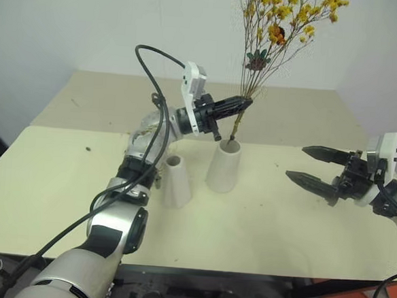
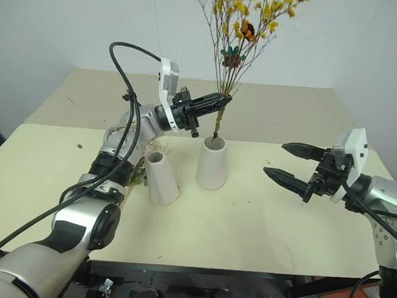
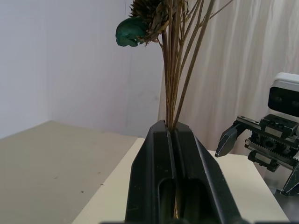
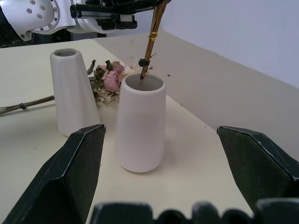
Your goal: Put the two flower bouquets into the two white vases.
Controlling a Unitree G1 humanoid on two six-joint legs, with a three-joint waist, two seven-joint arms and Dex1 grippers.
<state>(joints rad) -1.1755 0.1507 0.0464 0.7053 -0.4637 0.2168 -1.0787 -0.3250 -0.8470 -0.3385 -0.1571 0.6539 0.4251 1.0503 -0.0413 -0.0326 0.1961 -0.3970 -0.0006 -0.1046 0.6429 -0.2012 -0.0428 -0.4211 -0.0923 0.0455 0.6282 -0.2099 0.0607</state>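
While clamped fully shut on the thin brown stems of the yellow spray (image 1: 284, 18), left gripper (image 1: 241, 105) hung just above the wide-mouthed vase (image 1: 224, 166), fingers pointing sideways toward the robot's right. Held the bouquet close to upright, blossoms fanned high over that vase, stem ends dipped just inside its rim at the far edge, per the right wrist view. Showed a small dark tie (image 4: 143, 62) binding the stems just above the mouth, and a teal ornament (image 3: 131, 31) among the sprigs higher up. Stood on the cream table (image 1: 261, 228), wide-mouthed vase upright and near the middle. Sat just beside it on the robot's left and a little nearer the robot, apart from it: the narrow-mouthed vase (image 1: 177, 181), leaning slightly in the head views. Lay flat on the table behind the narrow-mouthed vase, on the wide-mouthed vase's left: the pink rose bouquet (image 4: 108, 78), blooms toward the wide-mouthed vase and long stems trailing away from it. Hovered well to the right of the wide-mouthed vase, above the tabletop: right gripper (image 1: 314, 167), jaws spread wide and holding nothing, fingertips aimed back toward the vase.
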